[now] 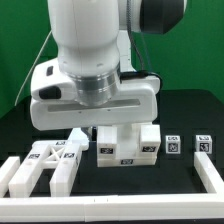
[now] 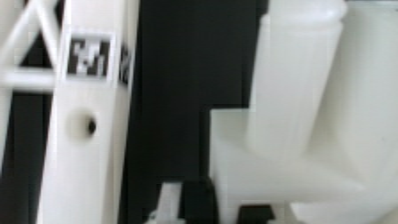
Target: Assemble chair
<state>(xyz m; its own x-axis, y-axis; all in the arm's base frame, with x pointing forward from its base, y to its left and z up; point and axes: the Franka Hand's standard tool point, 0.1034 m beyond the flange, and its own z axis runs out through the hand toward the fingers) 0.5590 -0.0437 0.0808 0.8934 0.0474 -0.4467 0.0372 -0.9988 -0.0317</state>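
Note:
The chair parts are glossy white with black-and-white tags. A framed part point(image 1: 50, 163) lies at the exterior view's left front. A blocky part point(image 1: 127, 145) with tags stands in the middle, and two small cubes point(image 1: 173, 143) point(image 1: 203, 144) sit to its right. My gripper point(image 1: 97, 128) holds the blocky part by its left edge. In the wrist view a long bar point(image 2: 80, 120) with a tag and a hole runs past one side, and a blocky part point(image 2: 294, 110) fills the other. One fingertip point(image 2: 169, 203) shows over dark table between them; the other is in front of the blocky part.
A white border rail point(image 1: 212, 178) runs along the table's right side and the front. The arm's large body hides the table behind the parts.

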